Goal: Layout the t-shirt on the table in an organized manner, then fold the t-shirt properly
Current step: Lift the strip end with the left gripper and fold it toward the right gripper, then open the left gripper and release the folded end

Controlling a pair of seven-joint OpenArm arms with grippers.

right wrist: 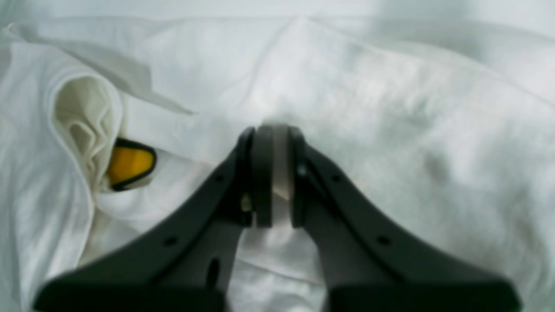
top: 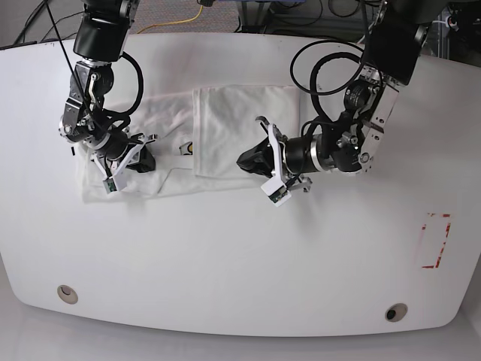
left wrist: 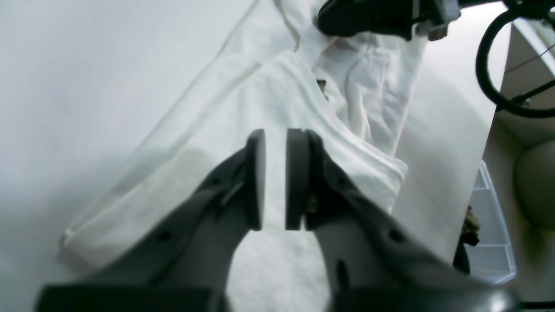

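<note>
Left wrist view
- Left gripper (left wrist: 275,177): pads nearly together with a narrow slit between them; white cloth shows through the slit, but a pinch cannot be confirmed here.
- T-shirt (left wrist: 243,143): a long folded band running from 7 o'clock to 1 o'clock, its far part rumpled. It passes directly under the pads.
- Table (left wrist: 65,86): bare white surface at 9 o'clock of the band.

Right wrist view
- Right gripper (right wrist: 274,175): shut on nothing above the t-shirt (right wrist: 390,130), which shows between the pads.
- Cloth: fills the frame; a rolled ridge with a yellow patch of print (right wrist: 130,164) lies at 9 o'clock of the jaws.

Base view
- T-shirt (top: 240,120): long axis runs 3 o'clock to 9 o'clock across the table (top: 225,263), a flat folded panel at its 3 o'clock end, loose wrinkled cloth at its 9 o'clock end.
- Left gripper (top: 252,159): at the 5 o'clock corner of the panel.
- Right gripper (top: 141,161): above the wrinkled end.
- Judgement: neither arm holds the t-shirt; the left arm is nearer the folded panel, so the next fold likely travels along the long axis toward 9 o'clock.
</note>
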